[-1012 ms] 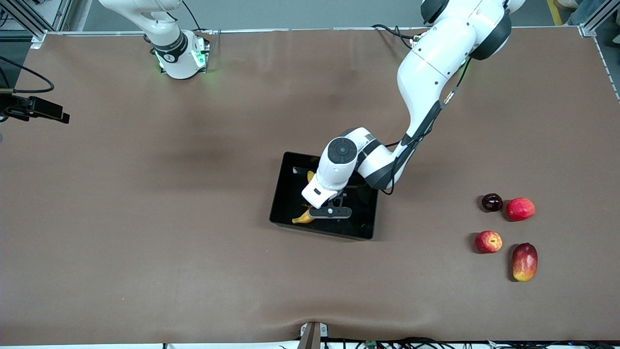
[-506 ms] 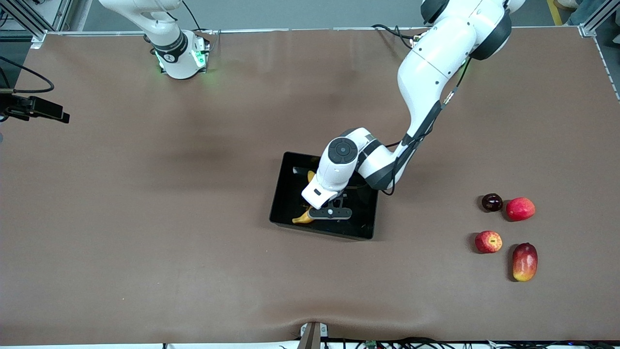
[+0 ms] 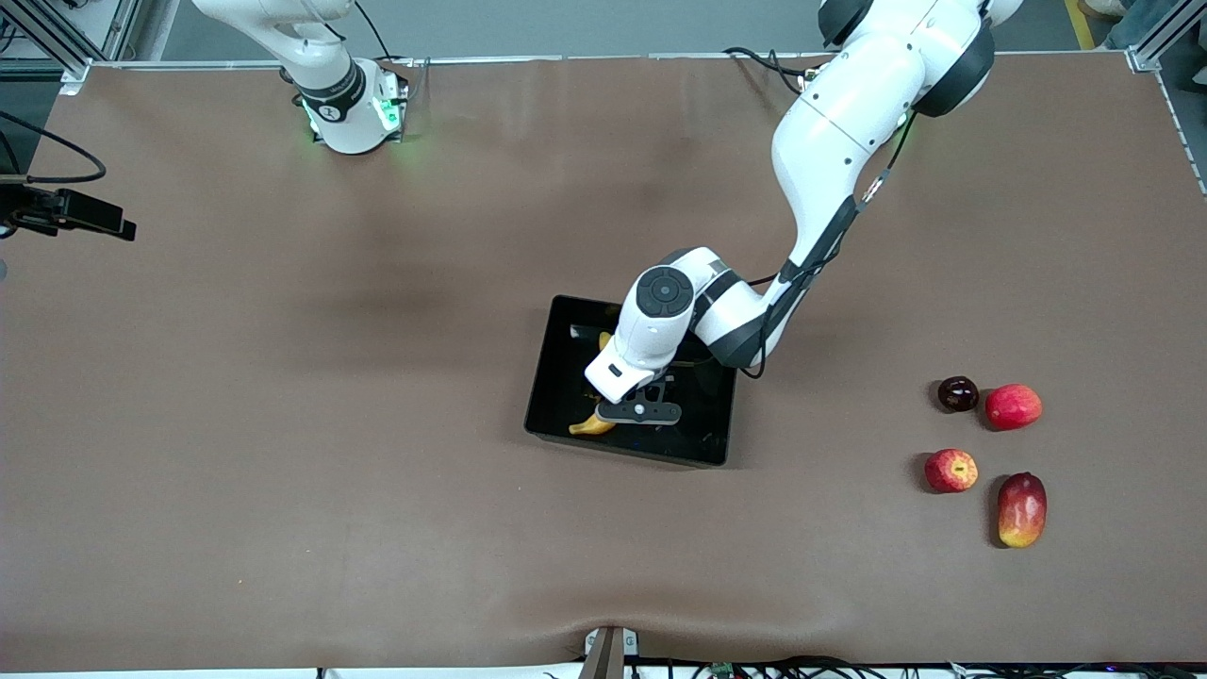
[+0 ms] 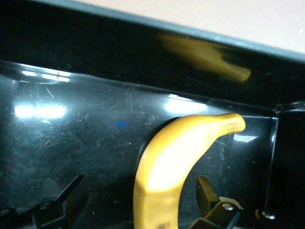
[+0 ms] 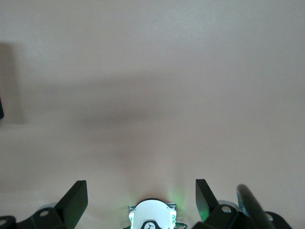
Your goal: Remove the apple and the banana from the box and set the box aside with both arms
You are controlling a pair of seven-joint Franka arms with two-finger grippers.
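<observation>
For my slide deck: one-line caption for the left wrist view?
Open left gripper straddling the banana lying on the floor of the black bin.

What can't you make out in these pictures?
- Front view: most of the banana in the box is hidden under the left gripper.
- Left wrist view: the banana's near end is cut off by the picture edge.
- Right wrist view: the right gripper is partly cut off; it shows only bare table and its own base.

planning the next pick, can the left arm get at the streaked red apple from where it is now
Probably yes. The apple sits uncovered at the left arm's end of the table, apart from the mango. The left gripper is open over the banana in the black bin.
</observation>
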